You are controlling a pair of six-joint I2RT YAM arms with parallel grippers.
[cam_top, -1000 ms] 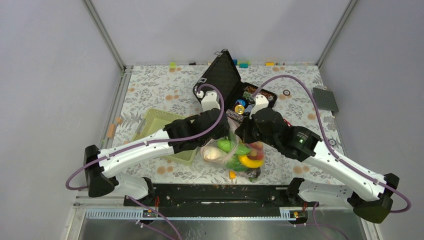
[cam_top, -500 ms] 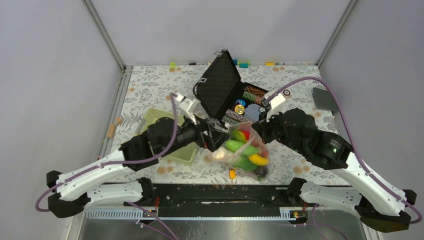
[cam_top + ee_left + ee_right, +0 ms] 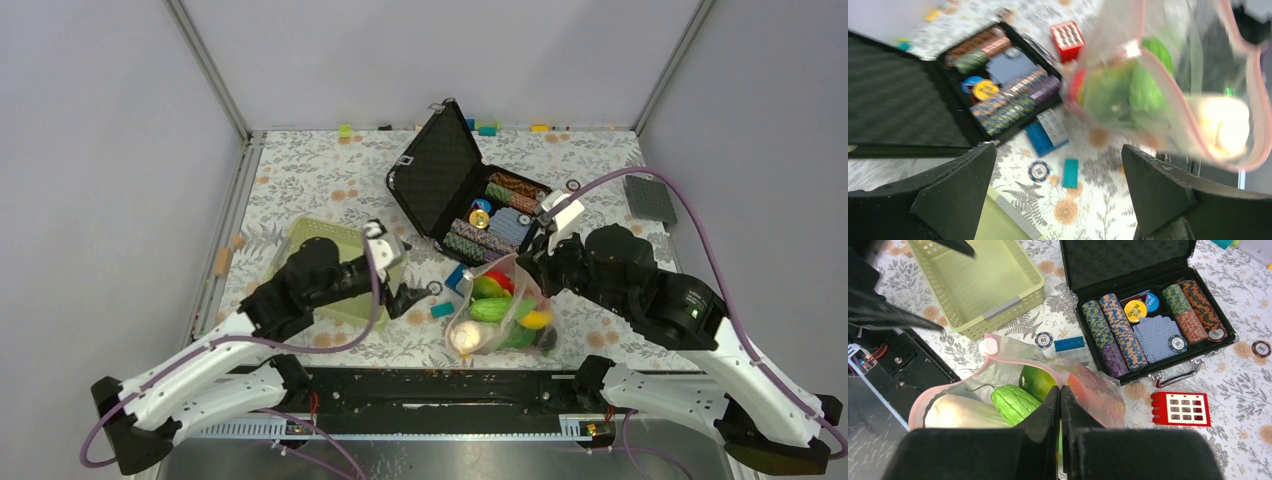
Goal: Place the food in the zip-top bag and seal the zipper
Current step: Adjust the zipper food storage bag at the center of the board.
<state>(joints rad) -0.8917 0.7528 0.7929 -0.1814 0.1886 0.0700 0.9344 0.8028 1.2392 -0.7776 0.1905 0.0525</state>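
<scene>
Bag rim pinched, zipper [image 3: 914, 412] unsealed.
Right tool [image 3: 1060, 392] clamps zip-top bag [image 3: 497, 322] edge just before black case [image 3: 440, 175]; left tool [image 3: 1058, 147] wide, empty, left of case.

We count one clear floppy plastic zip-top bag [image 3: 1013, 360], one light green slatted plastic basket [image 3: 1008, 304], one open black hard case [image 3: 1128, 257], one red perforated plastic block [image 3: 1180, 409], one blue studded building brick [image 3: 1069, 344], and two loose striped poker chips [image 3: 1043, 340].

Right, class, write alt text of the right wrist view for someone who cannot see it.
The right gripper is shut on the pink-edged mouth of a clear zip-top bag holding toy food. Beyond sit a green basket and an open black case of poker chips.
</scene>
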